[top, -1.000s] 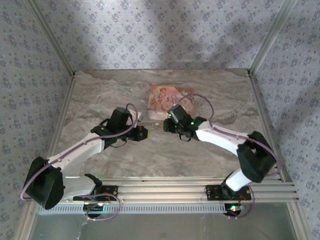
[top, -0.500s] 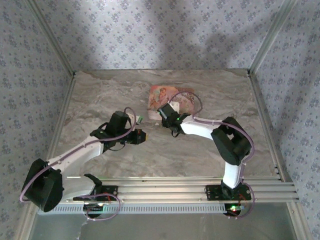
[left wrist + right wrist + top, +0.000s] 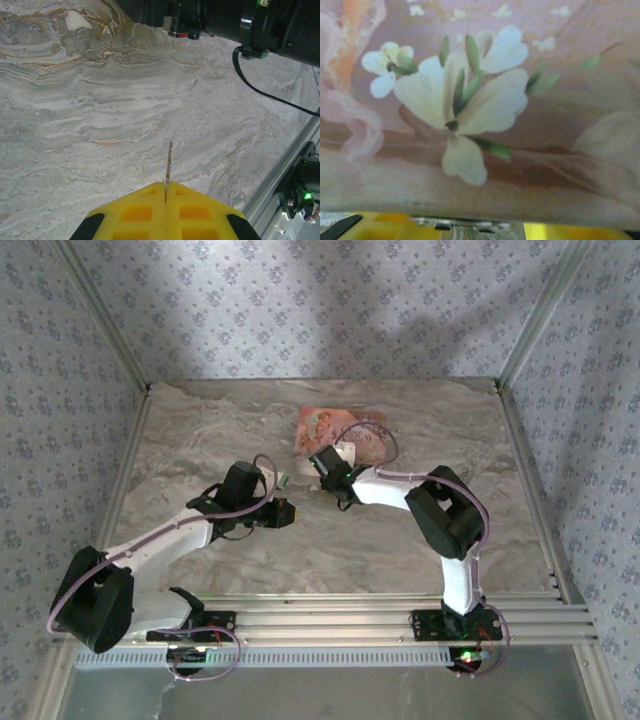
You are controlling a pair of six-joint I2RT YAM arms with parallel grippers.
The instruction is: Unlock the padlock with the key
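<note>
Left wrist view: left gripper (image 3: 165, 188) pinches a thin, flat, probably metal key (image 3: 169, 162).

White-shelled left arm (image 3: 165, 535) and right arm (image 3: 385, 490) with black joints, looped lilac cables (image 3: 264, 458) behind yellow, black-edged jaws; green base lights (image 3: 469, 656).
</note>
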